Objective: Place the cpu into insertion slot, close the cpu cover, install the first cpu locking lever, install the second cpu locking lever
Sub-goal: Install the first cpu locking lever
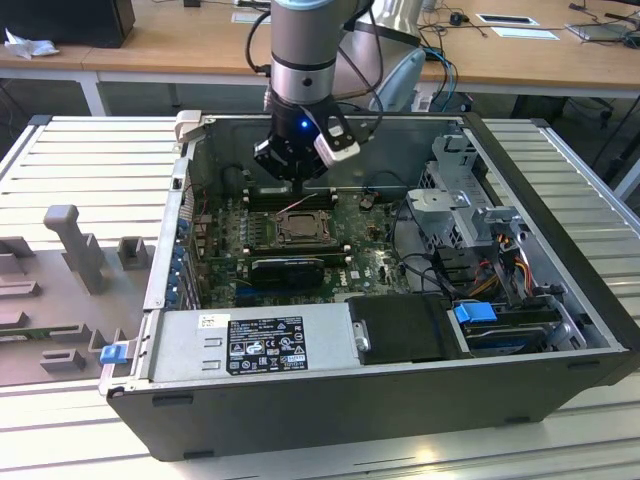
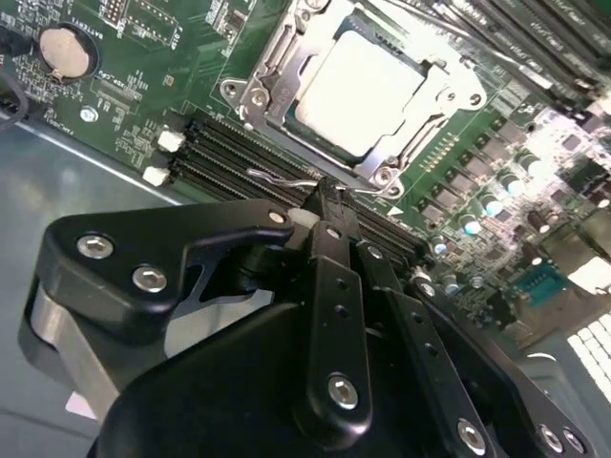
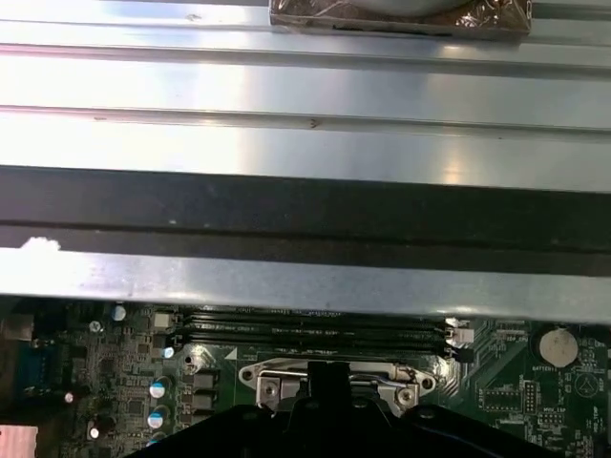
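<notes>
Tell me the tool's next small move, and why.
Probably ease the locking lever down toward the board, I judge. The cpu lies in the insertion slot with the cpu cover closed over it. The tool sits at that thin wire lever beside the memory slots, where the wire appears raised off the socket's frame.

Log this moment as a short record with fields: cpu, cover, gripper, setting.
cpu: the pale square cpu lies in the insertion slot
cover: the cpu cover is down, framing the chip
gripper: the gripper is low at the slot's edge, next to a thin wire lever
setting: green motherboard inside an open computer case
</notes>
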Available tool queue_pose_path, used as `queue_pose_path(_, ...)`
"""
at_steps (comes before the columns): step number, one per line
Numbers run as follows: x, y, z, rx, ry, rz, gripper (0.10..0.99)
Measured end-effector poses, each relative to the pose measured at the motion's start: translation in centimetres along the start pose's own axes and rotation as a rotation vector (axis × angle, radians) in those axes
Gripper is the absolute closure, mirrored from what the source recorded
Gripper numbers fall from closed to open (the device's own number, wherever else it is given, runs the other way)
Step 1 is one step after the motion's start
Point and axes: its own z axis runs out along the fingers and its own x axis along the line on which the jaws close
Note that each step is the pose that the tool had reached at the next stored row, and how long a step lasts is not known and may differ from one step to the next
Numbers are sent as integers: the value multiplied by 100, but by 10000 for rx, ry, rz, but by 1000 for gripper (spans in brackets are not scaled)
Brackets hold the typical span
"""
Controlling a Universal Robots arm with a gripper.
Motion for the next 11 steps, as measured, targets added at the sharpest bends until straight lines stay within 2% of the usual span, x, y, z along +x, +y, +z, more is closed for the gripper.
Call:
queue_pose_path(2, -5, 0, 14, -192, -8, 0, 980)
queue_pose_path(3, -12, 1, 28, -221, -13, -1, 980)
queue_pose_path(5, -45, 4, 48, -218, -9, 1, 980)
queue_pose_path(7, -111, 18, 79, -218, -11, -2, 980)
queue_pose_path(11, -138, 34, 116, -211, -6, -40, 980)
